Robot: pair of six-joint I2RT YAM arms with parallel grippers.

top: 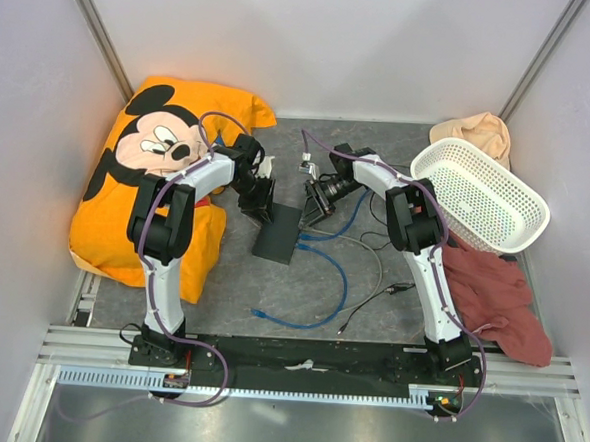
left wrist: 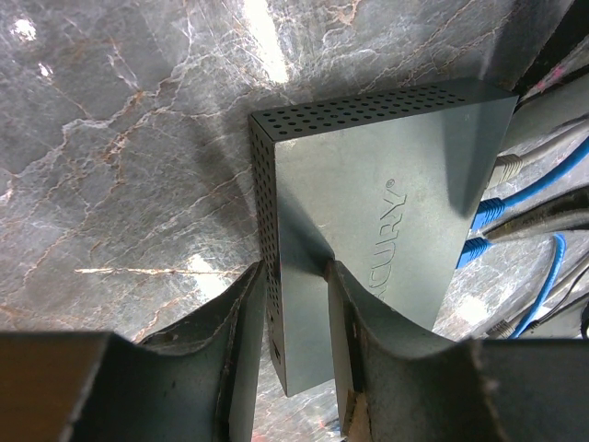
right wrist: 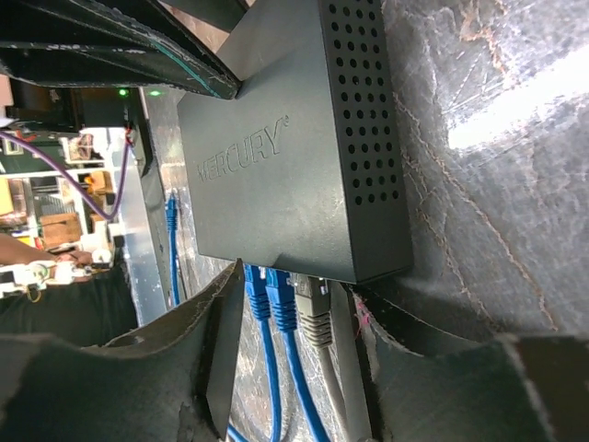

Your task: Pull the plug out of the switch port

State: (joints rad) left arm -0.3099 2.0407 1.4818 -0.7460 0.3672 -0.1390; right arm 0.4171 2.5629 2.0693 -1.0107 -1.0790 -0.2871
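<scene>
White walls close round a grey marbled desk [top: 231, 277]. At its left lies an orange cartoon-mouse cushion [top: 148, 172]. The left tool [left wrist: 296, 271] is part open astride the long perforated edge of the black box [left wrist: 377, 203], one finger [left wrist: 241, 341] against the holed side and the other on the lettered top face. The box lies mid-desk between the two arms. Along its long edge facing the right arm runs the row of switch ports [right wrist: 287, 273], filled by two blue plugs [right wrist: 269, 293] and a grey plug [right wrist: 314, 315] side by side. The right tool [right wrist: 294, 287] stands apart, its fingers straddling all three plugs, the grey one nearest the right finger. Blue cables [top: 322, 308] loop toward the near edge. Further right sit a white mesh basket [top: 536, 204], a peach cloth [top: 476, 132] behind it and a red cloth [top: 496, 293] in front.
</scene>
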